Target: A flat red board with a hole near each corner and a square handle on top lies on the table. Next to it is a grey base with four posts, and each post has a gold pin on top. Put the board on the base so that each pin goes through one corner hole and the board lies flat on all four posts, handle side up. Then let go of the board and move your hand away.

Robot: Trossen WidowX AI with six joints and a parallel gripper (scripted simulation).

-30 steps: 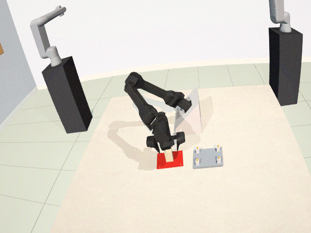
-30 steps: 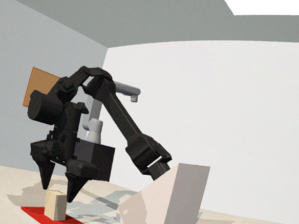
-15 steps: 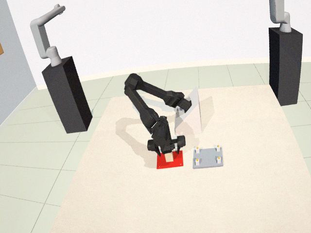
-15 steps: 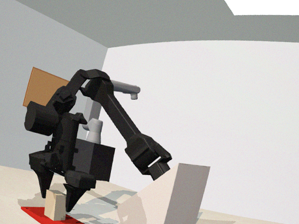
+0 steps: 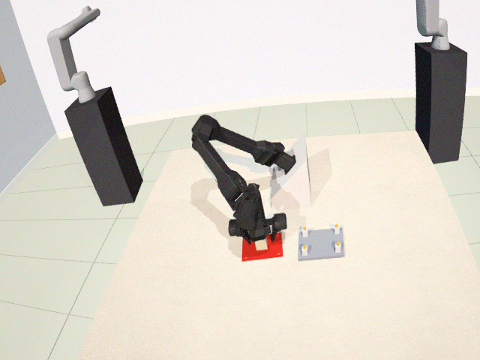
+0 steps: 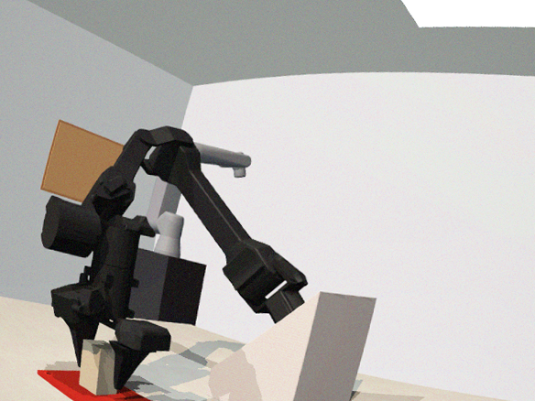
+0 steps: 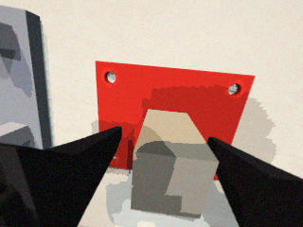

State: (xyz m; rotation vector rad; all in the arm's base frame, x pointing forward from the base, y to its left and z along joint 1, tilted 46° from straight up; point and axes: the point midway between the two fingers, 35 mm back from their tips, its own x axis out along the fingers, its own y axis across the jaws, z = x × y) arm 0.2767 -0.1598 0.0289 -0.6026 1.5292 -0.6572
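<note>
The red board (image 5: 274,250) (image 6: 61,379) (image 7: 128,87) lies flat on the table, its tan square handle (image 5: 261,245) (image 6: 97,368) (image 7: 172,184) pointing up. My gripper (image 5: 261,241) (image 6: 98,376) (image 7: 164,136) points down over the board and is open, with one finger on each side of the handle. In the wrist view a gap shows between each fingertip and the handle. The grey base (image 5: 321,243) (image 7: 16,111) stands apart, to the right of the board in the top view, with a gold pin on each post. The exterior view shows only two pins at its lower edge.
A pale wedge-shaped block (image 5: 298,186) (image 6: 333,349) stands at the arm's mount, behind the board and base. Two black pedestals (image 5: 104,154) (image 5: 442,100) with grey arms stand farther back, left and right.
</note>
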